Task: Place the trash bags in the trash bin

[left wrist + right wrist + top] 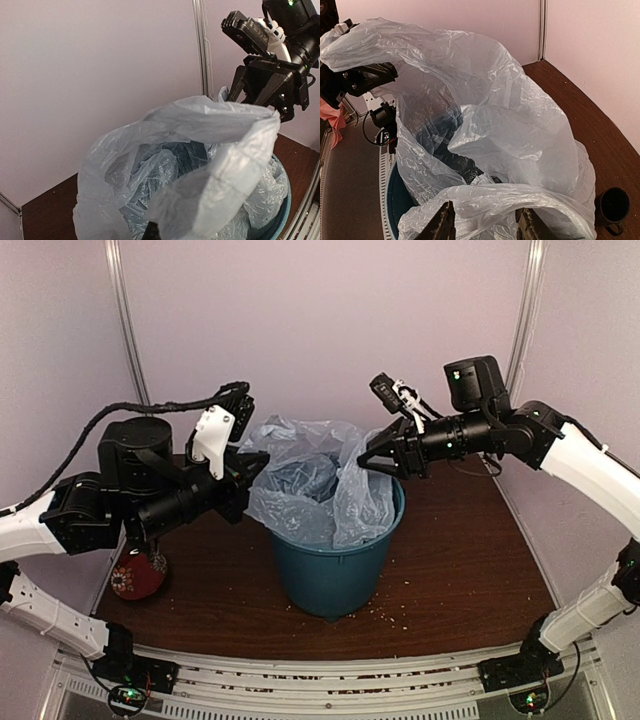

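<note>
the trash bag (310, 480) sits partly in the trash bin (330, 575) in the middle of the table (460, 560) — its top sticks up over the rim. the left gripper (256, 472) is pressed together and looks to pinch the bag's left edge. the right gripper (370, 466) is spread, right at the bag's loose right edge — that arm is nearer, so i think it should grab there
</note>
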Action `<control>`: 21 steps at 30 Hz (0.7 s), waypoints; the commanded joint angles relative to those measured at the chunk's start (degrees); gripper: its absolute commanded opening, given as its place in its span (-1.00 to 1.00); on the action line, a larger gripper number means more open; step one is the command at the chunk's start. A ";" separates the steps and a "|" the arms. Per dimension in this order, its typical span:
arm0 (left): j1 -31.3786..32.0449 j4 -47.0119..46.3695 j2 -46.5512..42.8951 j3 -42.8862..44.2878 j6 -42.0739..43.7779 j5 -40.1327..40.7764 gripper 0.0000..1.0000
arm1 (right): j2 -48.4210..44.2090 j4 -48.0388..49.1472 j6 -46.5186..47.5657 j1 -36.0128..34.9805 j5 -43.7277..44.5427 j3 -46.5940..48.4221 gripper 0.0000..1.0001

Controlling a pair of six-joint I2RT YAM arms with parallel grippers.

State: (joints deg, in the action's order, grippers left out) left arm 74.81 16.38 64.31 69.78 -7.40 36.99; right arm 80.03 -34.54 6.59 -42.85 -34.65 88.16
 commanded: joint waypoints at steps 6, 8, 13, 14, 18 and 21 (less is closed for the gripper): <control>-0.27 -2.68 -0.27 1.51 0.62 -0.40 -1.00 | 0.52 -3.95 2.05 -1.35 -3.33 0.75 -0.15; -0.27 -2.69 -0.57 1.48 0.60 -0.39 -1.00 | -0.57 -3.98 2.37 -1.45 -2.83 -0.19 -0.09; -0.27 -2.67 -0.69 1.59 0.88 -0.29 -1.00 | -0.88 -3.49 2.48 -1.70 -3.22 -0.66 -0.08; -0.27 -2.67 -0.70 1.65 0.88 -0.37 -1.00 | -0.31 -3.57 2.41 -1.79 -3.69 -0.18 -0.08; -0.27 -2.46 -0.68 1.68 0.72 -0.77 -1.00 | 2.47 -3.44 1.69 -2.39 -4.62 2.49 -0.08; -0.27 -2.03 -0.53 1.81 0.63 -0.70 -1.00 | 4.33 -3.14 0.94 -2.52 -4.76 4.09 -0.12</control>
State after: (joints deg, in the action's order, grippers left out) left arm 74.81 16.34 64.31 69.78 -7.31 36.82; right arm 82.17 -37.98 8.54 -44.80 -38.06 89.41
